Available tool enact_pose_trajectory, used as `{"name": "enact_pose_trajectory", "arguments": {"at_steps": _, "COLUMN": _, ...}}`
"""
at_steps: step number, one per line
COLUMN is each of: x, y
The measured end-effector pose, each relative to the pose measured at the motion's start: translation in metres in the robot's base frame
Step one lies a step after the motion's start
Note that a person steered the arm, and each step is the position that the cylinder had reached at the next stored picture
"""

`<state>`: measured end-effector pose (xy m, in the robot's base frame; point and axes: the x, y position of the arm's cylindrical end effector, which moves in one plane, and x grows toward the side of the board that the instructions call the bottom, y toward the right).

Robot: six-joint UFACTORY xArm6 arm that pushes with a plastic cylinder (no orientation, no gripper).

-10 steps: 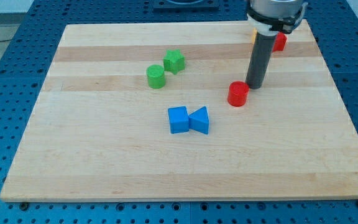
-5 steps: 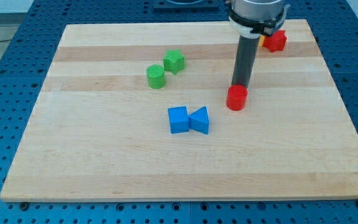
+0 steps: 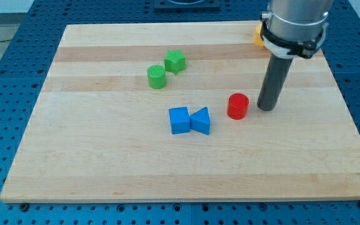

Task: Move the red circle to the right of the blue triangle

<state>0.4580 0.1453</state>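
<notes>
My tip (image 3: 267, 107) has no fingers to open or close, it is a bare rod end resting on the board just right of the red circle (image 3: 237, 106).

The red circle lies right of the blue triangle (image 3: 201, 120) and slightly farther back, with a clear gap between them; the blue cube (image 3: 179, 120) touches the triangle's left side. The circle sits close beside my tip on its left, though I cannot tell if they touch. From here a leftward push looks right, but an off-centre shove could make the circle slip past my tip, and too long a push would knock the triangle into the cube. Two green blocks (image 3: 165, 69) lie far left, well clear.
</notes>
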Motion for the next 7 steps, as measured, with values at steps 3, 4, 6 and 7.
{"name": "enact_pose_trajectory", "arguments": {"at_steps": 3, "x": 0.004, "y": -0.036}}
{"name": "enact_pose_trajectory", "arguments": {"at_steps": 4, "x": 0.004, "y": -0.039}}
{"name": "enact_pose_trajectory", "arguments": {"at_steps": 6, "x": 0.005, "y": -0.035}}
{"name": "enact_pose_trajectory", "arguments": {"at_steps": 7, "x": -0.027, "y": 0.002}}
